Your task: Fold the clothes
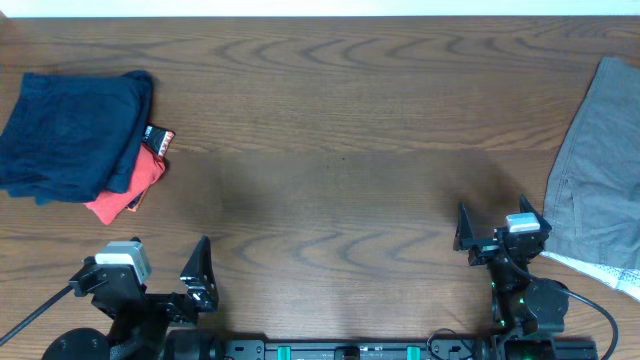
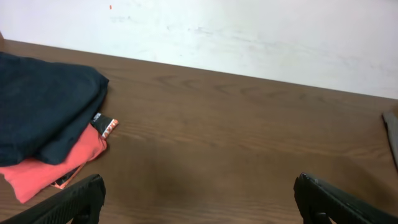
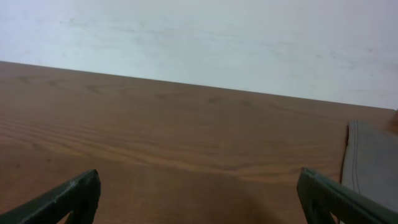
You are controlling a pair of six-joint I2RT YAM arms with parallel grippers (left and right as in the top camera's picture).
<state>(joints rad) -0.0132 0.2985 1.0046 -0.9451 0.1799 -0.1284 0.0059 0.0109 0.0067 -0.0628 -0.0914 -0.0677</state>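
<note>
A dark navy garment (image 1: 70, 135) lies folded at the far left of the table, stacked on a folded red-orange garment (image 1: 125, 190) with a black and red tag. Both also show in the left wrist view, navy (image 2: 43, 106) over red-orange (image 2: 56, 165). A grey garment (image 1: 600, 170) lies spread at the right edge, partly out of frame; its edge shows in the right wrist view (image 3: 373, 162). My left gripper (image 1: 150, 270) (image 2: 200, 202) is open and empty near the front edge, right of the stack. My right gripper (image 1: 500, 225) (image 3: 199, 199) is open and empty, just left of the grey garment.
The brown wooden table (image 1: 330, 130) runs back to a white wall (image 3: 199, 37). A pale printed strip (image 1: 600, 268) lies at the grey garment's lower edge, next to the right arm.
</note>
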